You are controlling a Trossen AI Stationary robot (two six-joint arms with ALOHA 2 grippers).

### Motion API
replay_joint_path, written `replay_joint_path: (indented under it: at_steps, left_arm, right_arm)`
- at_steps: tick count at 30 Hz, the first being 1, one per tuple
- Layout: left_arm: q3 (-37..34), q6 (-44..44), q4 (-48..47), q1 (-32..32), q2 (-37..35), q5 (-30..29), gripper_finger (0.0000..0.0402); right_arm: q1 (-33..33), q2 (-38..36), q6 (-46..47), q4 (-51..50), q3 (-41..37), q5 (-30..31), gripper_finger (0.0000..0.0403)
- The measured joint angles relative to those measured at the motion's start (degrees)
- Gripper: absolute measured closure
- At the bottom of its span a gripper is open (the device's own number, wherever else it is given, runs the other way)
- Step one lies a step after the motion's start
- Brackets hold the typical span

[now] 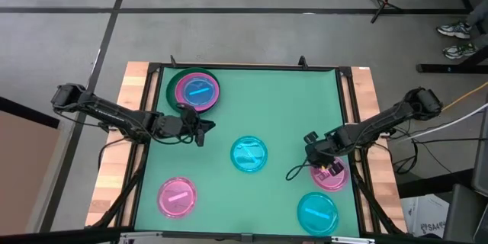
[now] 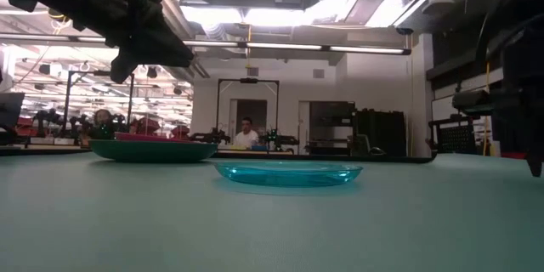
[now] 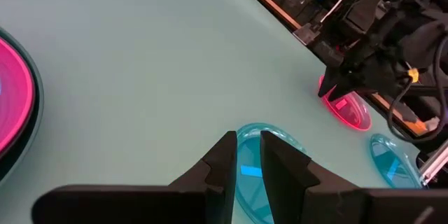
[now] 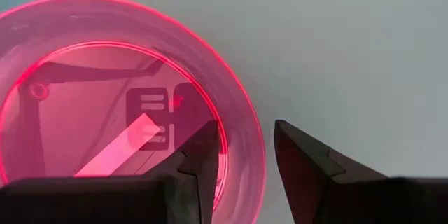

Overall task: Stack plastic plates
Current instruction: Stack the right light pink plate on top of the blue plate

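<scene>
At the far left, a stack (image 1: 194, 90) of a dark green plate with pink and cyan plates on it rests on the green mat. A cyan plate (image 1: 249, 154) lies mid-table. A translucent pink plate (image 1: 177, 197) sits near left and another cyan plate (image 1: 317, 212) near right. My left gripper (image 1: 202, 131) hovers beside the stack, its fingers (image 3: 231, 155) a narrow gap apart with nothing between them. My right gripper (image 1: 326, 166) points down, open, over a small translucent pink plate (image 4: 105, 105). One of its fingers is inside the rim (image 4: 257, 155) and the other outside.
Black frame rails (image 1: 347, 114) and wooden strips (image 1: 122, 145) border the mat on both sides. Bare mat lies between the stack and the centre cyan plate (image 2: 287, 172). A person (image 2: 246, 136) sits in the room beyond, and someone's shoes (image 1: 457, 40) show on the floor.
</scene>
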Motion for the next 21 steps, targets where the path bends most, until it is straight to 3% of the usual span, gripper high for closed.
replay_joint_path:
  at_steps: [17, 21]
  left_arm:
    - [0.00, -0.02, -0.02, 0.00, 0.00, 0.02, 0.0344]
    - [0.00, -0.01, -0.02, 0.00, 0.00, 0.02, 0.0344]
  right_arm:
    - [-0.02, 3.51, -0.04, 0.52, 0.13, -3.16, 0.0275]
    - [-0.02, 3.53, -0.04, 0.49, 0.13, -3.52, 0.0293]
